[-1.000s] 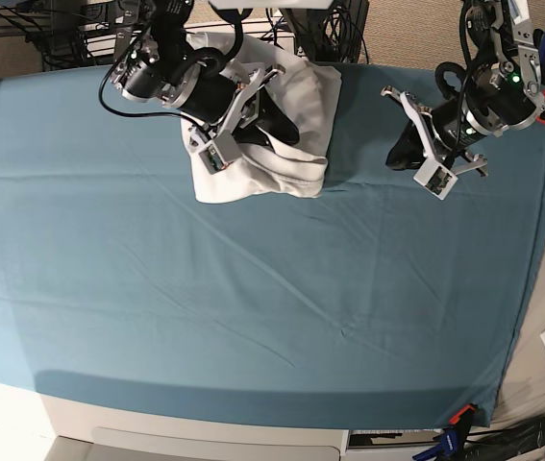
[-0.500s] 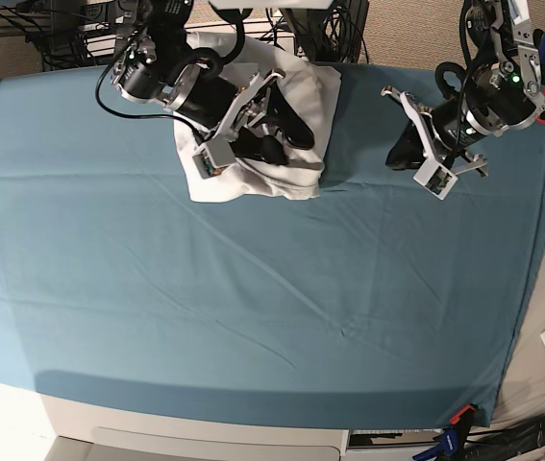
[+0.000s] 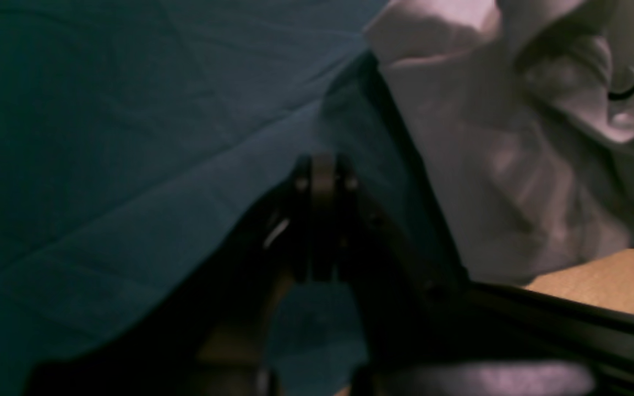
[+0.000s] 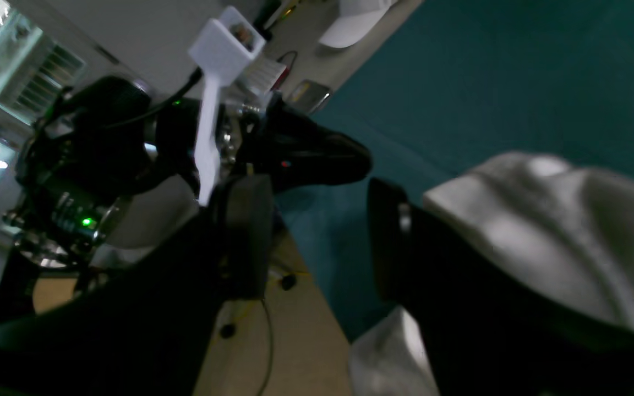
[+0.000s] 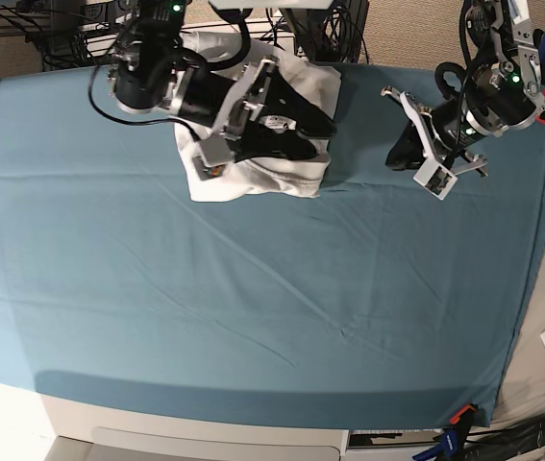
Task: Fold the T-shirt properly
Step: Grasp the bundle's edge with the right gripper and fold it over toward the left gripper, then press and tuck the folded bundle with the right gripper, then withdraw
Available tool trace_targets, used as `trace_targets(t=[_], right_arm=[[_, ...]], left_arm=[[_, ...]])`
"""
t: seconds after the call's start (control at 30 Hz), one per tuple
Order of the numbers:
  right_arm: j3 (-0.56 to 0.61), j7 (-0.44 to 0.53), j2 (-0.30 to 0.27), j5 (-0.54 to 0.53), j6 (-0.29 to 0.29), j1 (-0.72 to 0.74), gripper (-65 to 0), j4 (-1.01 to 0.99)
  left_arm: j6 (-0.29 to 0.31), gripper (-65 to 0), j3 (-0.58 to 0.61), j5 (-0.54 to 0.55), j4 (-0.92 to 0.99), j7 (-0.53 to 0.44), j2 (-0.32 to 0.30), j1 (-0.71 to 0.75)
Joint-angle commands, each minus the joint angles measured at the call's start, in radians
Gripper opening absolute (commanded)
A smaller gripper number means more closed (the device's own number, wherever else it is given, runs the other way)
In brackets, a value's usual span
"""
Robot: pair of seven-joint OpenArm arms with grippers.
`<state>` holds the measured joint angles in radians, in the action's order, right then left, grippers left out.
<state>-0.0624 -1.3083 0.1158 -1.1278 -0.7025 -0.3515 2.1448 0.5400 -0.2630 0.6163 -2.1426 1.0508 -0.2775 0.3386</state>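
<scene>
Two arms work at the far edge of the counter, beyond a broad bare stretch of teal sheet (image 5: 253,317). Right gripper (image 5: 306,134) hangs over the T-shirt (image 5: 253,178), fingers spread wide, holding nothing (apparently just after letting go). Left gripper (image 5: 402,144) sits well apart, fingers shut and empty. T-shirt lies in a rumpled bundle; folding looks far from finished, so next comes gripping the cloth again.

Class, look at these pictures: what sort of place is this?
Probably a robotics lab: two robot arms work over a table under a teal sheet, a rumpled T-shirt lies on it, and cables trail behind.
</scene>
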Motion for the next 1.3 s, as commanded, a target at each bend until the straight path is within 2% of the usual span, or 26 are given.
trace_targets(t=[0.0,0.1,0.23,0.27,0.3,0.37,0.47,0.67,0.9,1.07,1.27], right_arm=[[-0.029,0.024,0.000,-0.052,0.004,0.005,-36.1,0.046],[-0.165,0.027,-0.006,-0.037,0.004,0.005,-36.1,0.149],[-0.395,0.043,-0.050,-0.004,0.004,0.002,-36.6,0.211],[-0.451,0.045,-0.060,0.006,0.004,-0.001,-39.6,0.211],[-0.502,0.044,-0.064,0.016,0.004,-0.005,-46.6,0.211],[-0.581,0.044,-0.063,0.042,0.004,-0.020,-65.0,0.211],[-0.634,0.044,-0.063,0.079,0.004,-0.061,-65.0,0.211],[-0.583,0.044,-0.063,0.151,0.005,-0.158,-65.0,0.189],[-0.476,0.051,-0.063,0.298,0.081,-0.225,-65.0,0.170],[-0.350,0.068,-0.063,0.410,0.142,-0.225,-65.0,0.167],[-0.159,0.074,-0.063,0.441,0.153,-0.225,-65.0,0.086]], left_arm=[[0.004,-65.0,-0.004,0.021,-0.019,-0.019,-0.008,-0.003],[0.004,-65.0,-0.004,0.022,-0.019,-0.019,-0.008,-0.003],[0.004,-65.0,-0.004,0.043,-0.019,-0.019,-0.008,-0.004],[0.004,-65.0,-0.004,0.044,-0.019,-0.020,-0.008,-0.005],[0.004,-65.0,-0.004,0.043,-0.019,-0.020,-0.008,-0.006],[0.004,-65.0,-0.004,0.043,-0.019,-0.026,-0.008,-0.006],[0.004,-65.0,-0.004,0.058,-0.019,-0.027,-0.008,-0.006],[0.011,-65.0,-0.004,0.073,-0.019,-0.027,-0.008,-0.006],[0.011,-65.0,-0.004,0.073,-0.019,-0.030,-0.008,-0.006],[0.011,-65.0,-0.004,0.077,-0.018,-0.031,-0.008,-0.012],[0.011,-65.0,-0.004,0.076,-0.018,-0.031,-0.008,-0.023]])
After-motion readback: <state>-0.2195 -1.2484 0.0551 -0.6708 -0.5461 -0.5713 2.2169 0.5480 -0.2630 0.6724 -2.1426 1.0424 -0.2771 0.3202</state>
